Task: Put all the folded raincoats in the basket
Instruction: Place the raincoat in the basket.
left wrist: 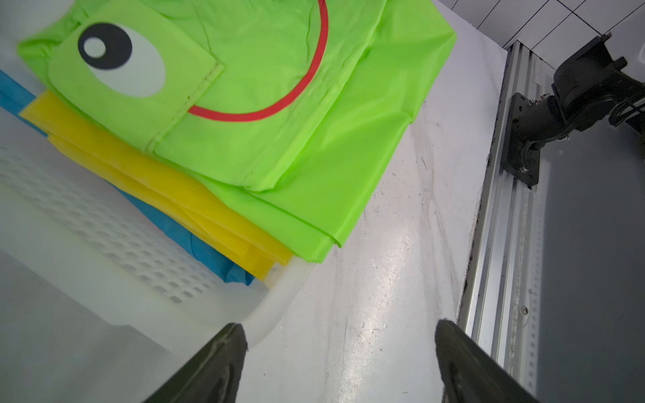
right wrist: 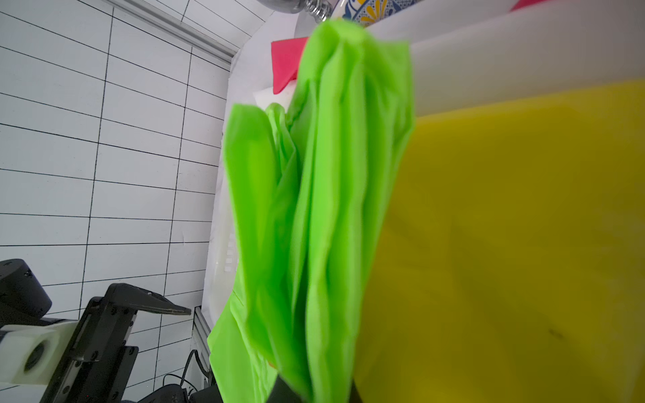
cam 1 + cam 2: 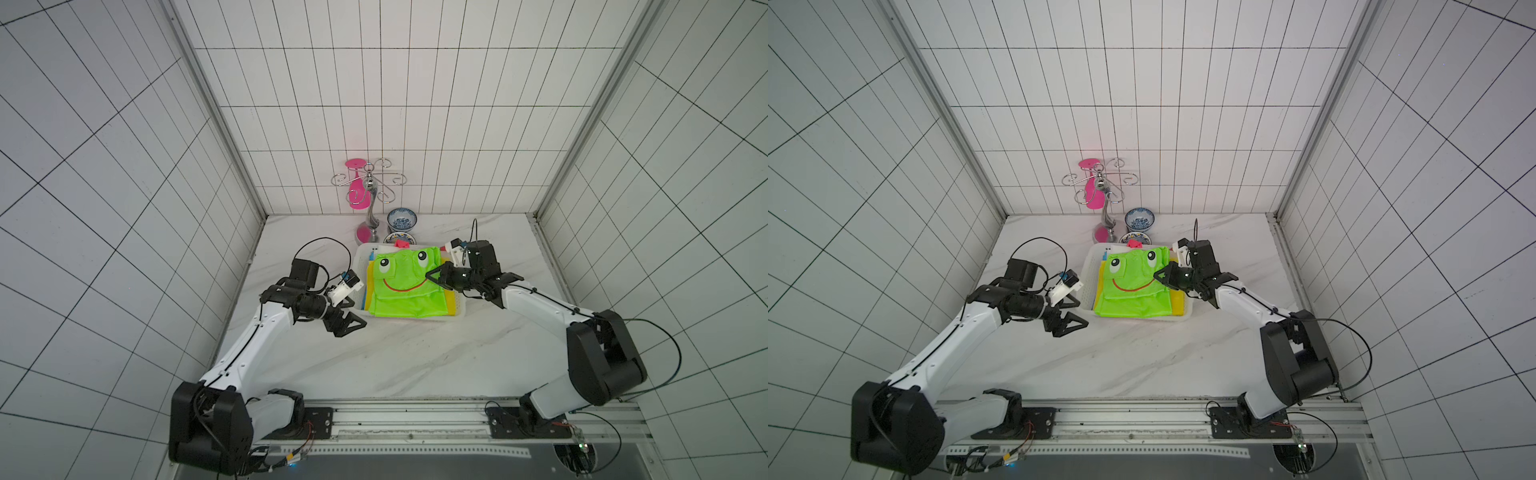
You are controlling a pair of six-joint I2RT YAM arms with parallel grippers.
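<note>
The folded raincoat (image 3: pixel 399 286) (image 3: pixel 1129 286) is bright green with a frog face. It lies on top of the white perforated basket (image 3: pixel 362 266) (image 3: pixel 1088 278), and its front hem hangs over the near rim. My right gripper (image 3: pixel 429 276) (image 3: pixel 1157 275) is shut on the raincoat's right edge; in the right wrist view, bunched green fabric (image 2: pixel 314 209) runs into the closed jaws (image 2: pixel 314 387). My left gripper (image 3: pixel 355 326) (image 3: pixel 1076 327) (image 1: pixel 340 331) stands open over the tabletop by the basket's (image 1: pixel 104 226) front left corner, holding nothing.
Under the raincoat (image 1: pixel 279 104) lie a yellow folded sheet (image 1: pixel 174 195) and a blue one (image 1: pixel 209 251). Behind the basket stand a metal glass rack (image 3: pixel 371 199) with a hanging pink glass (image 3: pixel 357 195), and two patterned bowls (image 3: pixel 401 219) (image 3: pixel 399 239). A rail (image 3: pixel 407 419) runs along the front.
</note>
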